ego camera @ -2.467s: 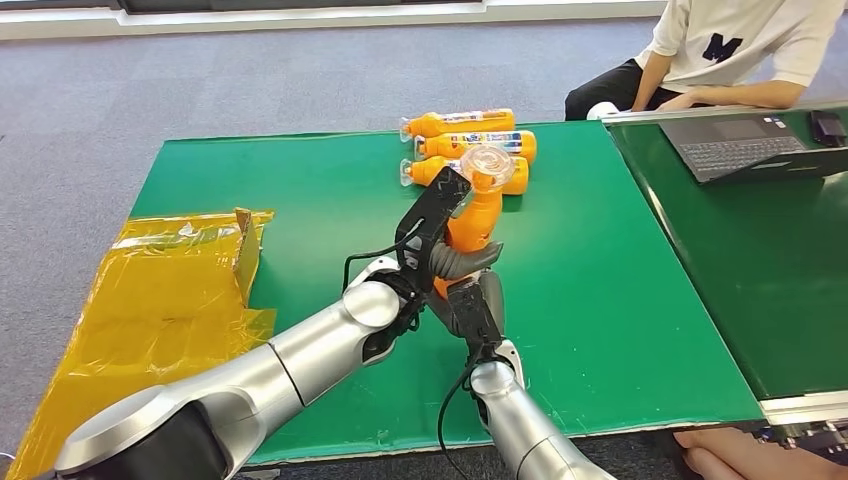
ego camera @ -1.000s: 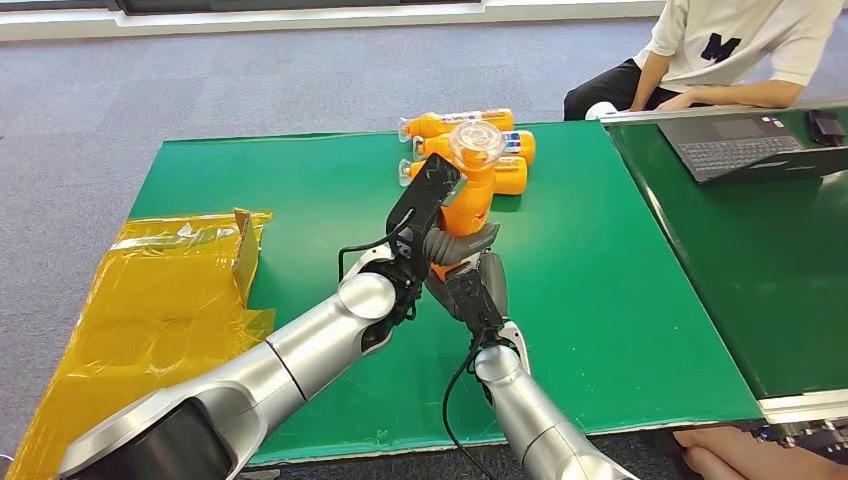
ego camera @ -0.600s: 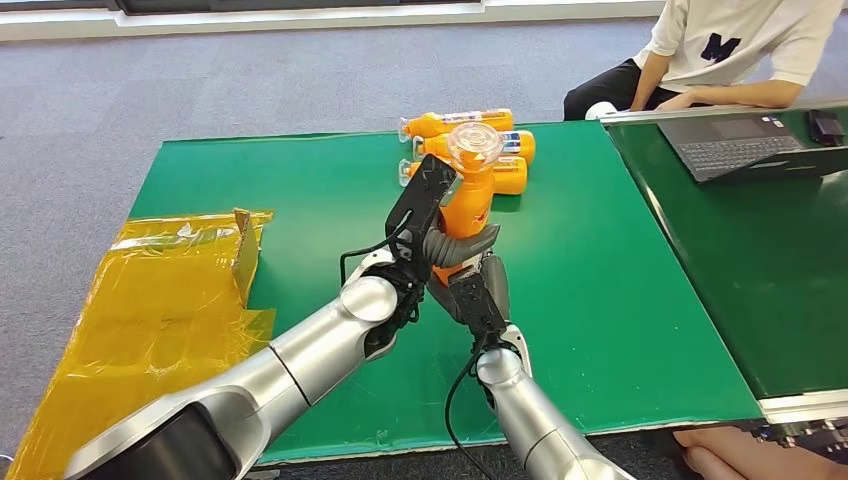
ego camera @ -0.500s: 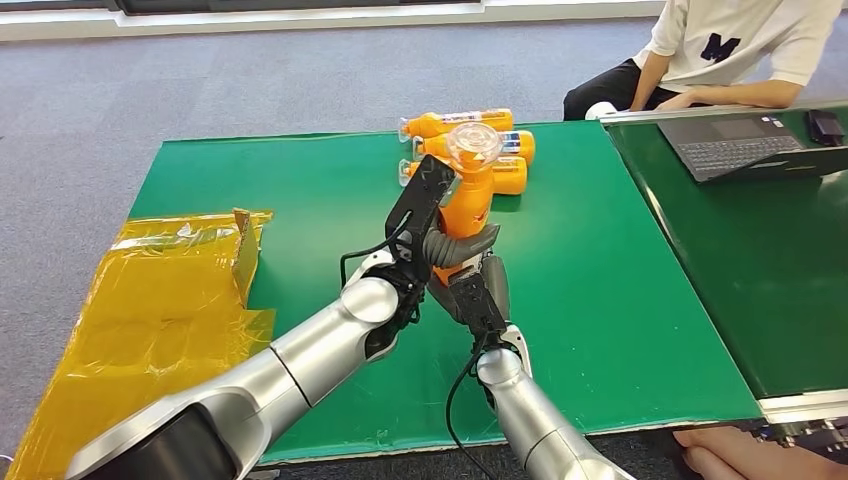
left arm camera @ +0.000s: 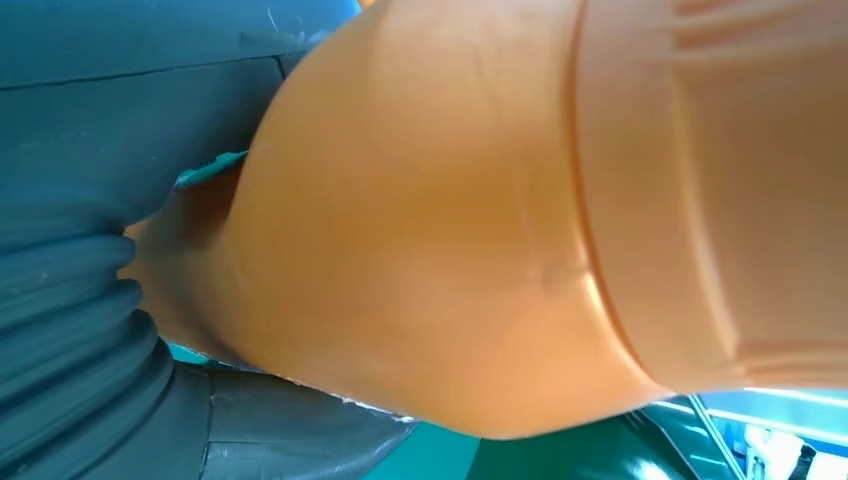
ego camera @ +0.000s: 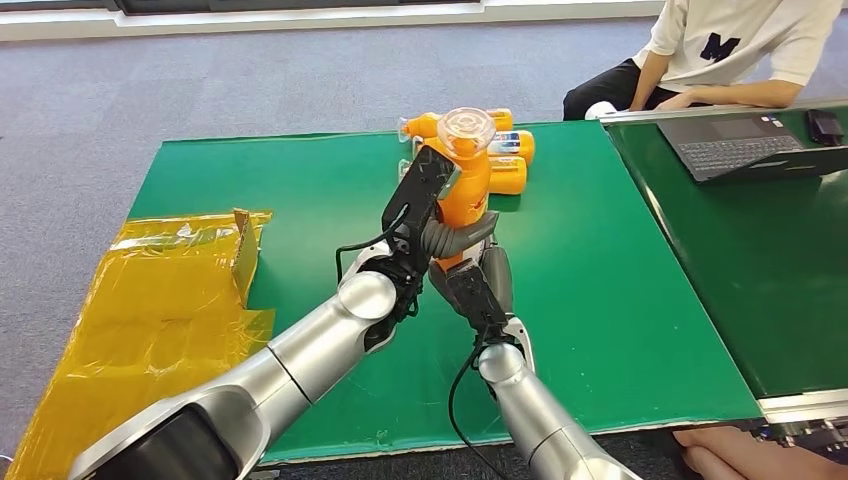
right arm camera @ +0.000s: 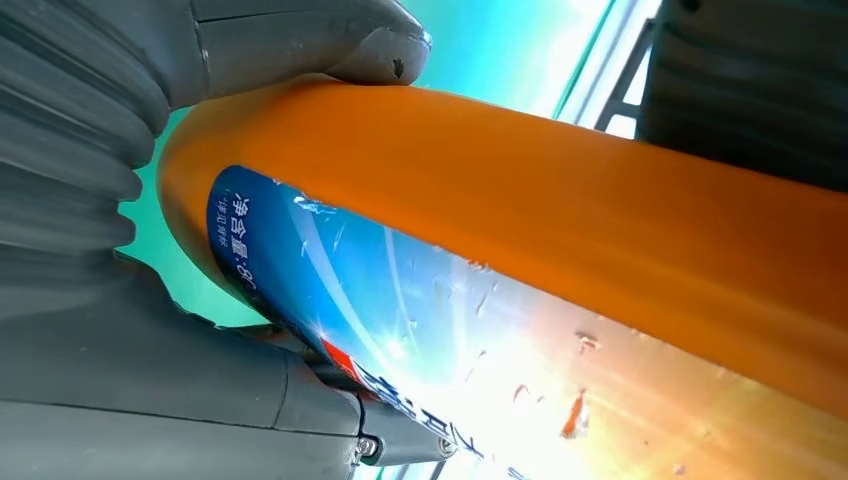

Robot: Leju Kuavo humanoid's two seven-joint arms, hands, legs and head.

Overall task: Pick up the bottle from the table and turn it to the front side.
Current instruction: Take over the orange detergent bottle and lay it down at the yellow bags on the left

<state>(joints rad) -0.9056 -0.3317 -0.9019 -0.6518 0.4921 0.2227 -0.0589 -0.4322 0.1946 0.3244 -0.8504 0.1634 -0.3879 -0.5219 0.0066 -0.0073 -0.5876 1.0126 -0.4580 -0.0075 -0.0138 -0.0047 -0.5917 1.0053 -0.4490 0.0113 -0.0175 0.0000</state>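
Bottle [ego camera: 463, 190] base perhaps behind hands.

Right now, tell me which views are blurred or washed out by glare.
Head view: sharp and evenly lit, the bottle clear in both robot hands. Left wrist view: too close, the bottle a soft orange blur. Right wrist view: bright glare washes out part of the label, though the nearer print is legible.

Orange bottle [ego camera: 463, 180]: raised higher above the green table [ego camera: 620, 270] and carried farther from the robot than 2.5 s ago; clear cap now overlaps the lying bottles [ego camera: 505, 150]. Left hand [ego camera: 425, 215] and right hand [ego camera: 478, 285]: both moved up with it.
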